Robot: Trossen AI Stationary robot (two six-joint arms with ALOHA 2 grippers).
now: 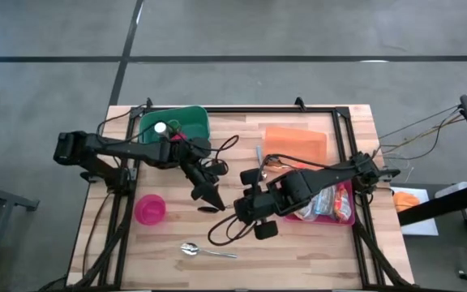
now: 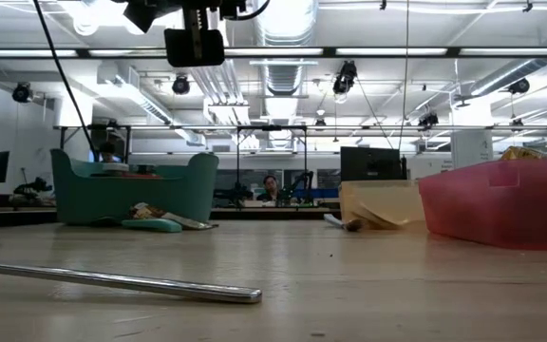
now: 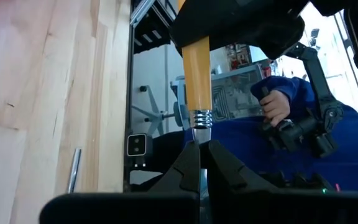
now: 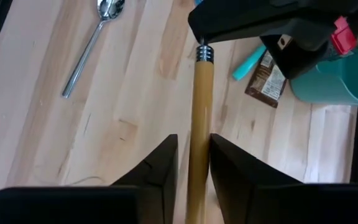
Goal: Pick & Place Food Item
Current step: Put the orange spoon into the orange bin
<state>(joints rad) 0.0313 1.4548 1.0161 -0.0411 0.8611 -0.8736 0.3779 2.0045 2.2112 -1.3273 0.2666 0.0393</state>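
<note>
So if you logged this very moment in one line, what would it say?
left end effector: shut on wooden-handled tool | right end effector: closing around same handle | spoon: lying on table

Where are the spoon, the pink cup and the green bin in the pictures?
spoon (image 1: 191, 249): high view, on its bowl.
pink cup (image 1: 150, 208): high view, on its inside.
green bin (image 2: 180, 193): low view, on its front wall.

Glossy metal spoon (image 1: 201, 251), wooden table (image 1: 298, 251)
</note>
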